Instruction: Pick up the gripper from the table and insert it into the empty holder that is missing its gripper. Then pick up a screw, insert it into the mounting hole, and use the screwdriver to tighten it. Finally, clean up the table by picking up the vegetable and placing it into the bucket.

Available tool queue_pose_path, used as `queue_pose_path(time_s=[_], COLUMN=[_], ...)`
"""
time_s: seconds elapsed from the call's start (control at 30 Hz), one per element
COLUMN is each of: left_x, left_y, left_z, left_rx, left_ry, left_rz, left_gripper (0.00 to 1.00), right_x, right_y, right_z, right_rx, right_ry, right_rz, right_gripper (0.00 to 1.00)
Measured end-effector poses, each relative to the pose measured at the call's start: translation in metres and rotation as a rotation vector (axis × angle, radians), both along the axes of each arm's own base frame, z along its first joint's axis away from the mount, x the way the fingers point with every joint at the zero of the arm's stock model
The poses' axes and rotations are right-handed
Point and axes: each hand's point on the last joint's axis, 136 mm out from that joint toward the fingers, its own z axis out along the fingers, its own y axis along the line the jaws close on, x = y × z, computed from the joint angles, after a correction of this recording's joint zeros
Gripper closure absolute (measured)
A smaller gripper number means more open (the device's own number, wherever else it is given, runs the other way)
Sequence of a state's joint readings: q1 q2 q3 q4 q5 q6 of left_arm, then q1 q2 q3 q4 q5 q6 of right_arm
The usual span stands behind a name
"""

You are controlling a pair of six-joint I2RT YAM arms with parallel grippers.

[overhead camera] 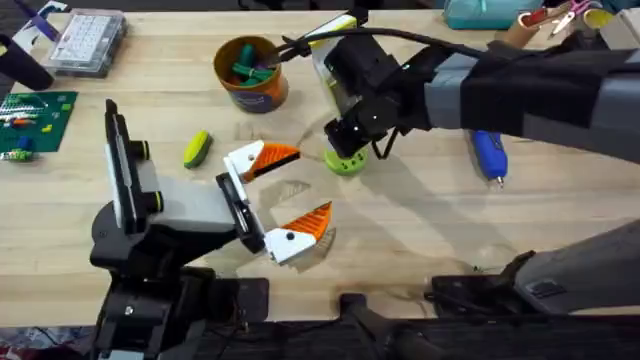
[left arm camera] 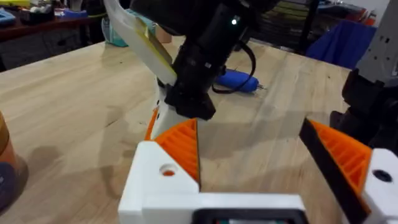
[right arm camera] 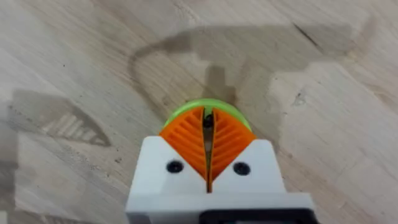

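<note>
My right gripper (overhead camera: 352, 150) hangs just above a lime-green round disc (overhead camera: 347, 164) at mid-table. Its orange pads (right arm camera: 186, 134) are shut on a small dark piece that looks like a screw (right arm camera: 208, 122), with the disc (right arm camera: 186, 110) right beneath. My left gripper (overhead camera: 283, 192) stands open and holds nothing, a short way in front of the disc; in its own view, the left gripper (left arm camera: 261, 155) faces the right arm. The blue screwdriver (overhead camera: 489, 155) (left arm camera: 236, 81) lies to the right. The yellow-green vegetable (overhead camera: 197, 148) lies left of the open gripper. The orange bucket (overhead camera: 250, 72) stands behind. The loose gripper and its holder are hidden.
A white and yellow upright plate (overhead camera: 335, 30) (left arm camera: 140, 37) stands behind the right gripper. A clear parts box (overhead camera: 88, 40) and a green board (overhead camera: 35, 120) sit at the far left. Bare table (overhead camera: 420, 230) lies at front right.
</note>
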State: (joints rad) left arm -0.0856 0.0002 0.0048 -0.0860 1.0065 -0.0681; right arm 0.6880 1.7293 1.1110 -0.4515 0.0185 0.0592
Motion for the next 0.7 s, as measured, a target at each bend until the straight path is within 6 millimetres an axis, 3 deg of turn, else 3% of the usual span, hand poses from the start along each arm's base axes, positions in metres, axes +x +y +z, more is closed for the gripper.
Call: queue_pose_path(time_s=[0.5,0.7], left_x=[0.000,0.000], left_y=[0.000,0.000], left_z=[0.000,0.000], left_rx=[0.000,0.000], left_ry=[0.000,0.000], left_rz=[0.000,0.000], left_gripper=[0.015,0.015], right_x=[-0.001,-0.003], right_y=[-0.001,-0.002], right_z=[0.002,0.028], right_rx=[-0.005,0.024], right_ry=[0.000,-0.035], right_rz=[0.011,0.012], right_gripper=[0.994,0.994])
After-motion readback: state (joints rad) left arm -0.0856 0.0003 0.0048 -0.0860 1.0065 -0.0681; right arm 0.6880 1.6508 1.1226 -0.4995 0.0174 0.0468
